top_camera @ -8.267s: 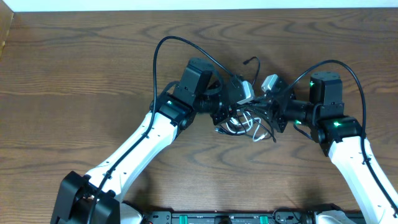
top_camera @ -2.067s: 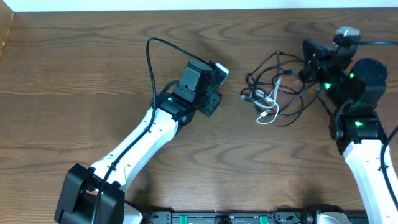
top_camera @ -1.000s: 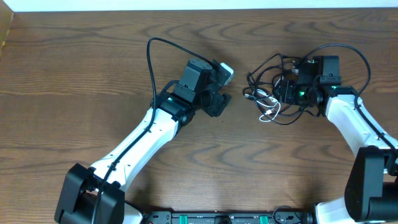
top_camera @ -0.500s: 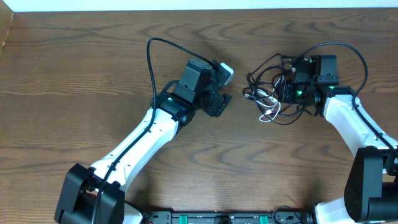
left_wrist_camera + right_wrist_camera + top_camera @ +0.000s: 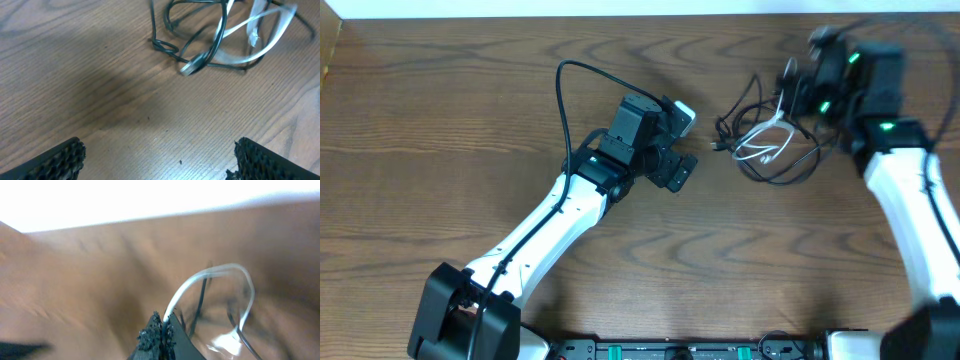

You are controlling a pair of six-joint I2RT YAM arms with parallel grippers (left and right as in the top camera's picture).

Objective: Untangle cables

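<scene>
The right gripper [image 5: 800, 85], half a second ago low over the thin black cables [image 5: 778, 181] at the right of the wooden desk [image 5: 470, 100], has risen and swung toward the far right corner, its jaws shut on the thin white cable [image 5: 767, 138]. That cable, earlier a small curl at the near side of the black ones, is drawn out into a long raised loop. The black cables have been dragged slightly far and right. The left gripper [image 5: 678, 172] has spread its jaws wide.
</scene>
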